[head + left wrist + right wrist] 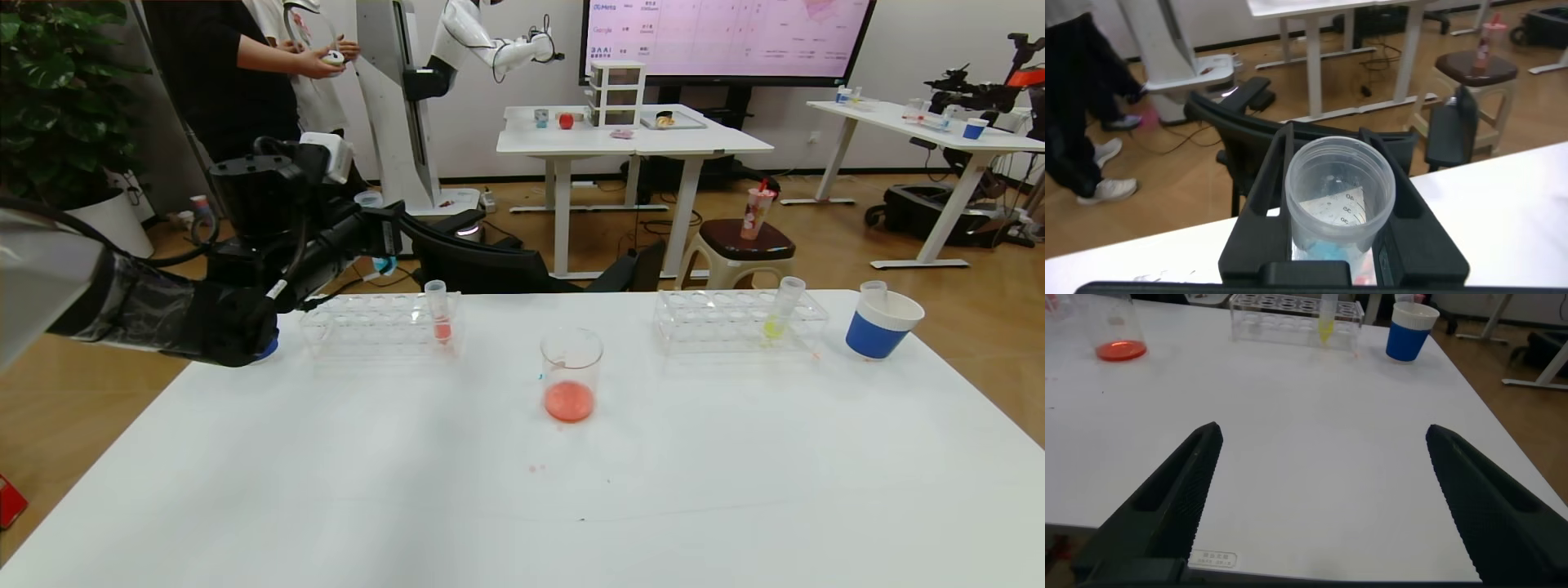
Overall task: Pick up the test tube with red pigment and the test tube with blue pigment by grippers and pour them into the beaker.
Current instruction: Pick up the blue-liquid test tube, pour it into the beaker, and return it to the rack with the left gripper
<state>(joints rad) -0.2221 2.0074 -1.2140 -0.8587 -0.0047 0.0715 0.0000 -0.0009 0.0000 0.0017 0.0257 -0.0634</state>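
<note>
Blue-pigment test tube (1341, 204) sits clamped in the left gripper (1343, 245) at the frame's left, seemingly raised for carrying. At centre, the beaker (571, 374) already holds red liquid. Right gripper (1319, 498) hangs spread and empty over the table (1315, 416).
</note>
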